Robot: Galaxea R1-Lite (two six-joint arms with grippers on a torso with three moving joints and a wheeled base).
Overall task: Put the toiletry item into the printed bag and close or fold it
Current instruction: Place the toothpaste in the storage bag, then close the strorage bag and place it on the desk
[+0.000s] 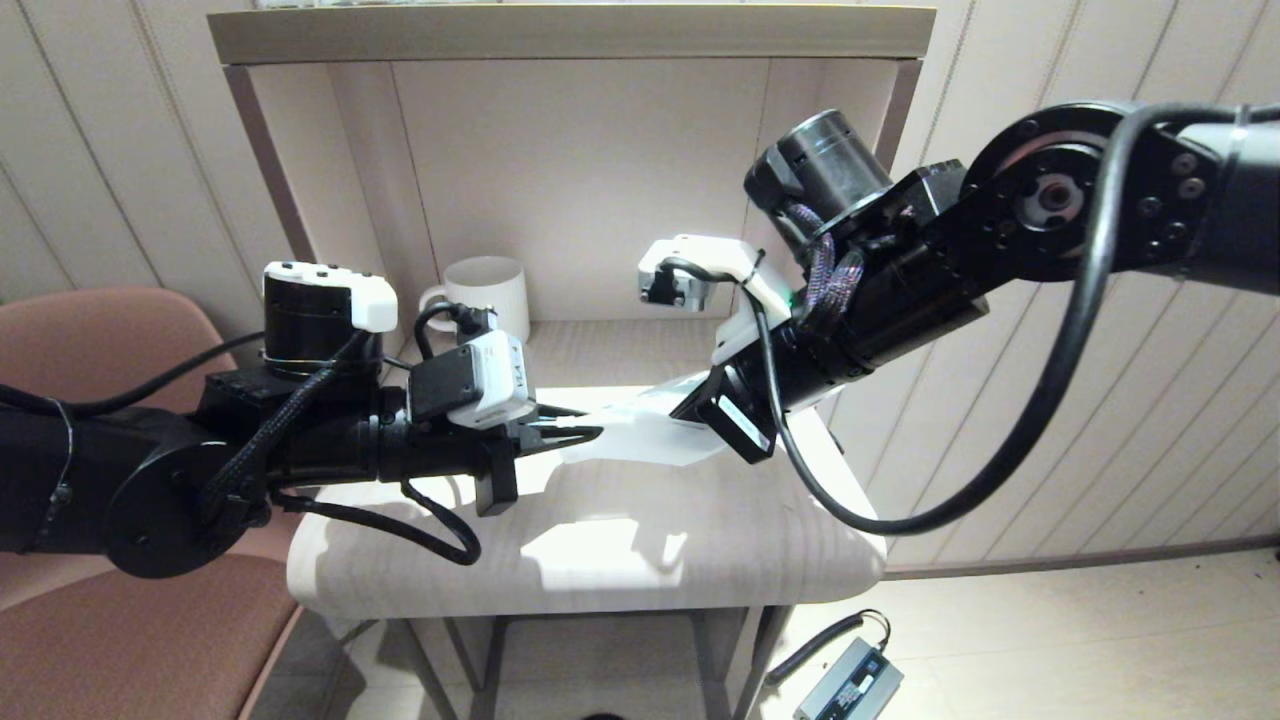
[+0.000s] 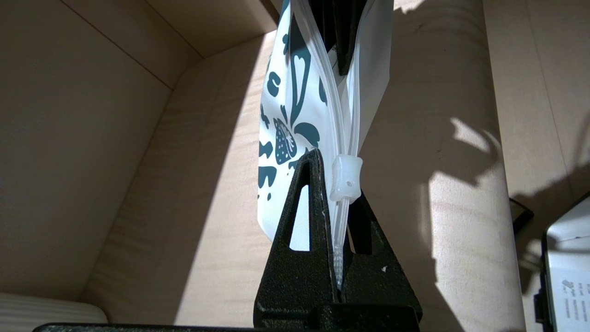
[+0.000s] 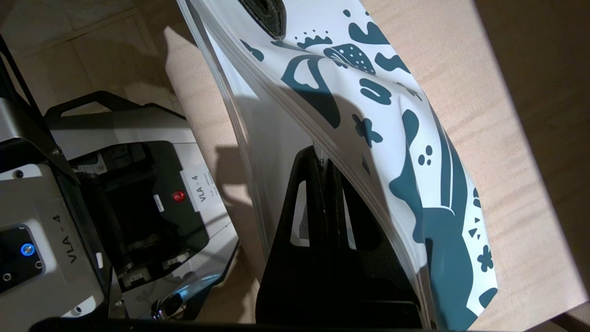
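Note:
The printed bag [image 1: 640, 440], white with a dark blue leaf print, hangs above the table between my two grippers. My left gripper [image 1: 590, 432] is shut on the bag's zip edge [image 2: 339, 240], just behind the pale slider [image 2: 345, 179]. Beyond the slider the two zip tracks part. The fingers of my right gripper [image 1: 692, 412] reach in between them from the far end. In the right wrist view the right gripper [image 3: 322, 154] is shut, with the printed wall [image 3: 392, 115] draped over one side. No toiletry item shows in any view.
A white ribbed mug [image 1: 487, 295] stands at the back left of the pale wooden table [image 1: 600, 560], inside an alcove with side walls and a shelf above. A brown chair [image 1: 120, 340] is at the left. A power brick [image 1: 850, 685] lies on the floor.

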